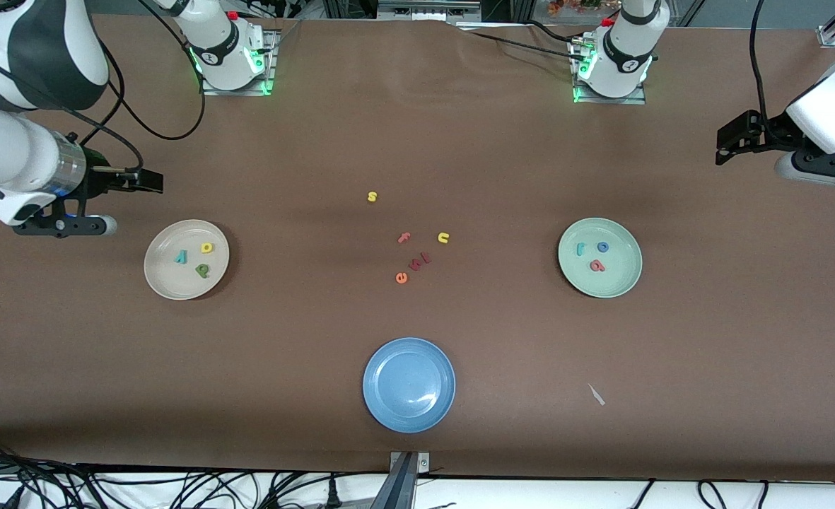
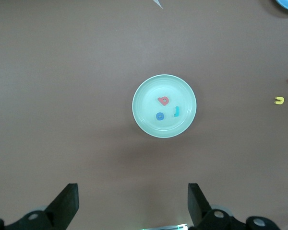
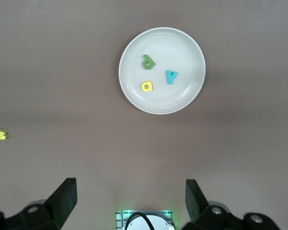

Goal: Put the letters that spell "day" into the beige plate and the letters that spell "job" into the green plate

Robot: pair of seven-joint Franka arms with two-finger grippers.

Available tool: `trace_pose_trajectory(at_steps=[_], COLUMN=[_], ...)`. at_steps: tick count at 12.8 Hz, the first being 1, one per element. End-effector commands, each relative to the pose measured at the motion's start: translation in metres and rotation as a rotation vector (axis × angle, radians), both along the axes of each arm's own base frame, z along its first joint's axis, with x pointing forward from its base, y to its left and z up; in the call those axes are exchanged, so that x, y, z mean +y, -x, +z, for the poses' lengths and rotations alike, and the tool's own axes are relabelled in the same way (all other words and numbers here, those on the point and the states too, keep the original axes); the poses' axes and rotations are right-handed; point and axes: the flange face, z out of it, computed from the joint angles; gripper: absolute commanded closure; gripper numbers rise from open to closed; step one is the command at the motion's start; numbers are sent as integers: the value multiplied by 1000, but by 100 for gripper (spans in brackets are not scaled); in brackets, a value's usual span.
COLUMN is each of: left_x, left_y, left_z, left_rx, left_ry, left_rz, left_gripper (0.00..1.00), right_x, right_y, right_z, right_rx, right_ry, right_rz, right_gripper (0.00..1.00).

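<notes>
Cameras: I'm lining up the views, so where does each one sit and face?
Front: high across the table, facing both arm bases; shows all plates.
Left wrist: looks down at the green plate; left end effector fingers show, open.
Right wrist: looks down at the beige plate; right end effector open.
Front shares each plate.

The blue plate (image 1: 409,384) sits on the brown table (image 1: 707,353), at the edge nearest the front camera. Farther from the camera than this plate lie loose letters: an orange "e" (image 1: 401,278), a dark red letter (image 1: 421,261), a salmon "f" (image 1: 404,237), a yellow "u" (image 1: 443,237) and, farthest, a yellow "s" (image 1: 372,196). A small pale scrap (image 1: 596,394) lies beside the plate, toward the left arm's end.
</notes>
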Motion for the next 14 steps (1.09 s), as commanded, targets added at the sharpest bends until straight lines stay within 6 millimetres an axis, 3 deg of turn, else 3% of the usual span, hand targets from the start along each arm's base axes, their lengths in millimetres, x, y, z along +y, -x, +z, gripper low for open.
trace_pose_trajectory(at_steps=[1,3,4,6,14], left_x=[-1,5,10,-1,-1], left_y=[18,19,18,21,22], left_z=[1,-1,-3,0,1], left_rx=[-25,-26,-21,-21,-19], left_ry=[10,19,20,20,21], left_rz=[6,18,26,17,16], left_gripper=[0,0,0,0,0], right_x=[2,-7,-10,-14,-25], right_y=[8,7,10,10,10], right_z=[10,14,25,26,40], right_rx=[-12,-24,-40,-38,-68], right_ry=[8,-27,-52,-83,-45], right_rz=[7,-5,78,230,183], right_gripper=[0,0,0,0,0])
